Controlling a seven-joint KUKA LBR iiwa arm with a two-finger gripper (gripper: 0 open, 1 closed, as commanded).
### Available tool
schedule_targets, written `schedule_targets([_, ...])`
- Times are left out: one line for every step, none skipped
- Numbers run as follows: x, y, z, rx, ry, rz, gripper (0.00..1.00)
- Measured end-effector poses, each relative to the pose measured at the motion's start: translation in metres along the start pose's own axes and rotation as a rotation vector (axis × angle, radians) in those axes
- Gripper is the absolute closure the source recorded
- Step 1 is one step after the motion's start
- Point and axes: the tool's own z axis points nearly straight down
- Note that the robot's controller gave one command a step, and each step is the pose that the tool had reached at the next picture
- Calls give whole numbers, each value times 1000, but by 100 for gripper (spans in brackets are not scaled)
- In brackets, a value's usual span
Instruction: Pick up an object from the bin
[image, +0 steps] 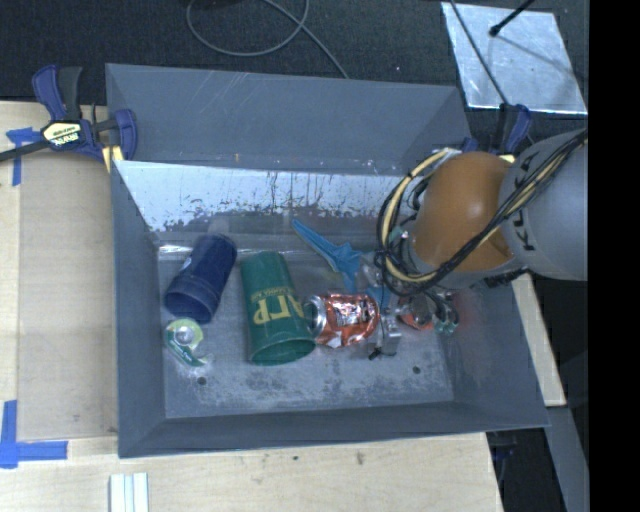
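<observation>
Grey metal bin (300, 130), read from left to right across its floor.

Far left, near the front: a small tape dispenser (186, 340), clear with a bit of green, lying alone.

Just behind and right of it: a dark blue cup (203, 277), tipped on its side, mouth toward the front left.

Next along, beside the blue one: a green cup (272, 307) with pale lettering, also on its side, mouth toward the front.

Against the green cup's right flank: a crushed can (345, 320), red and silver, flat on the floor about mid-bin.

Behind the can, toward the back wall: a thin blue plastic piece (330, 250), lying slantwise.

Right of centre: the gripper (383, 345), lowered to the floor at the can's right end, hard against it or nearly so. Open or closed: cannot tell. No thing seen held.

Above it: the orange wrist cover (460, 215) wrapped in yellow and black cables.

Just right of the gripper, partly hidden beneath the wrist: a small red and green object (440, 318), kind unclear.
</observation>
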Motion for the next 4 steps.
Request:
schedule_targets([4,47,19,0,7,114,100])
schedule_targets([4,47,19,0,7,114,100])
schedule_targets([7,40,-82,0,4,91,100])
schedule_targets([7,40,-82,1,4,90,100])
